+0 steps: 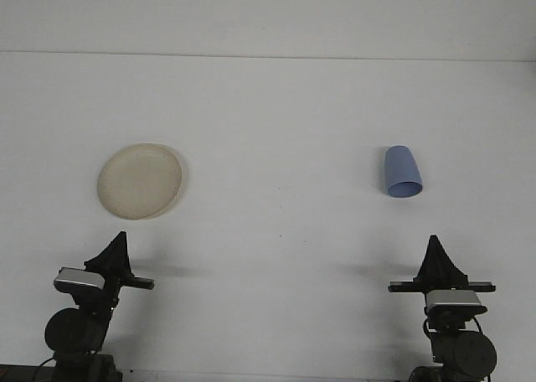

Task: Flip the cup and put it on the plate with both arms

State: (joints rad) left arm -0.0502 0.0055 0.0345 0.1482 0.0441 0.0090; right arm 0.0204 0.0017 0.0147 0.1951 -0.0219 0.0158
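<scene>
On the left side of the white table (276, 105) lies a round, cream-coloured plate (140, 181). It sits flat, with a shallow raised rim, and nothing rests on it. A soft shadow runs along its right and lower edge.

Just below the plate, near the bottom left corner, the left gripper (115, 250) points up the table toward the far edge. Its dark fingers come together into a single point, so the claw looks narrow, closed with nothing between the tips. It touches neither the plate nor anything else; the tip stops short of the plate's near rim. Behind it sit a silvery camera block and the black round joint of the arm.

The middle of the table is bare white surface, with a faint line across the far end where the tabletop meets the wall.

Further right lies the blue cup (401, 172), well apart from the plate, across the table from it. It lies on its side, its wide open mouth turned toward the camera and slightly right, its narrower base pointing away.

Below the cup, near the bottom right corner, the right gripper (435, 250) also points up the table. Its fingers meet in a point as well, a narrow closed claw holding nothing, clearly apart from the cup.
</scene>
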